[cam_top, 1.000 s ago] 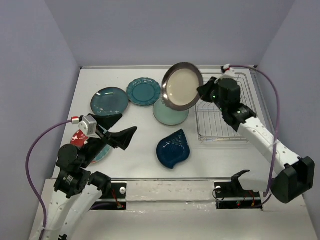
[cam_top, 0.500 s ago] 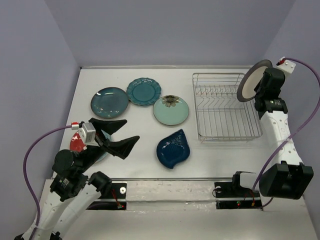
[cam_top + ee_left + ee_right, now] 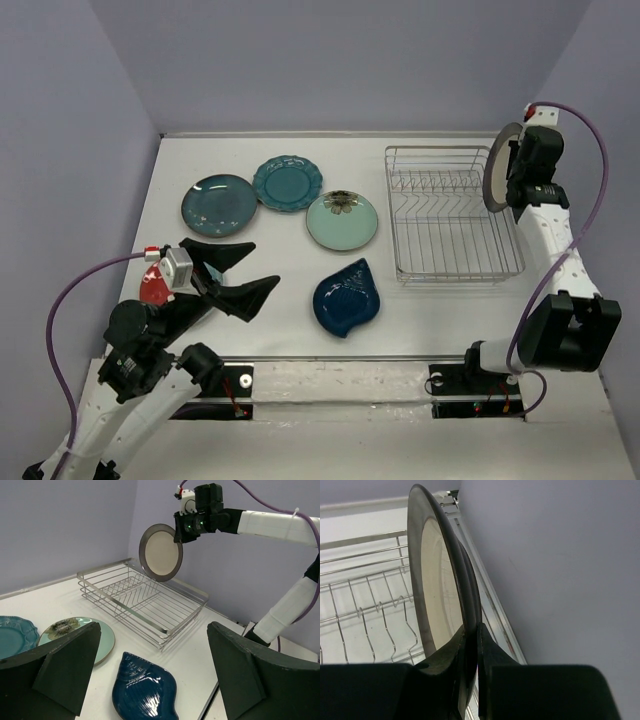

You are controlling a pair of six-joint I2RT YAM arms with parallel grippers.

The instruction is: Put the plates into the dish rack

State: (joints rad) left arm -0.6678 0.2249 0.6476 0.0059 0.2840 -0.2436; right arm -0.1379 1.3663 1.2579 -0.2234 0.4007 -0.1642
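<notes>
The brown-rimmed cream plate [image 3: 494, 180] stands on edge in the air over the right side of the dish rack [image 3: 450, 278], with its cream face turned towards the rack's tines. The right gripper [image 3: 471, 640] pinches it by the rim, one finger on each face, closed tight on the plate. From the left wrist view the plate's lower edge sits close to the rack's far rail, though it is hard to say whether the two touch. The rack itself holds no plates.

On the table [image 3: 290, 330] left of the rack lie the mint plate with the flower centre [image 3: 342, 221], the teal scalloped plate [image 3: 287, 183] and the dark teal round plate [image 3: 219, 203], all flat and close together. The navy leaf-shaped plate [image 3: 347, 297] lies nearer the arms, apart from them. The red-rimmed teal plate [image 3: 155, 285] is mostly hidden under the left arm. The left gripper [image 3: 243, 268] hangs above the table with its fingers spread wide, holding nothing.
</notes>
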